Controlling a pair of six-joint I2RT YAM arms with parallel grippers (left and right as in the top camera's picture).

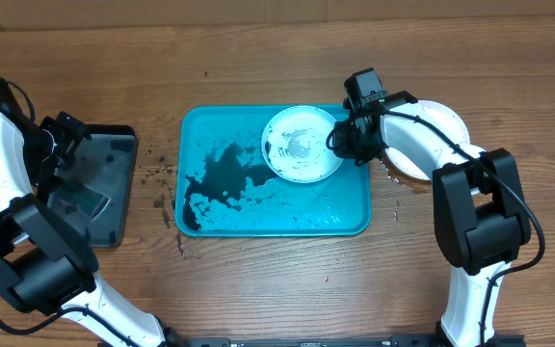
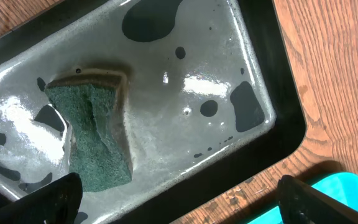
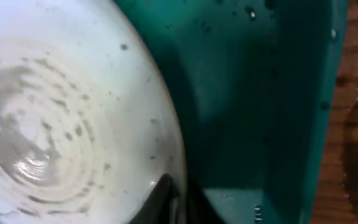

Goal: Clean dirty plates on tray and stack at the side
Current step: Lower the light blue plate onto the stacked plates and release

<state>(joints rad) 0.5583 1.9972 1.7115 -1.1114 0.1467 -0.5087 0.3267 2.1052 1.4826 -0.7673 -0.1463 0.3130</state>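
Note:
A pale mint plate [image 1: 302, 143] with dark smears is held tilted over the far right of the turquoise tray [image 1: 258, 217]. My right gripper [image 1: 340, 135] is shut on its right rim; in the right wrist view the fingers [image 3: 178, 200] pinch the plate's edge [image 3: 73, 112] above the tray's floor [image 3: 253, 93]. A stack of plates, white on top [image 1: 441, 120], lies right of the tray under my right arm. My left gripper [image 2: 179, 198] is open above the black tray [image 2: 278, 68], near a green sponge [image 2: 95, 137].
Black liquid pools over the left half of the turquoise tray [image 1: 222, 178]. The black tray [image 1: 99, 183] stands at the left with grey soapy water in it. Dark specks lie on the wooden table between the two trays [image 1: 162, 188].

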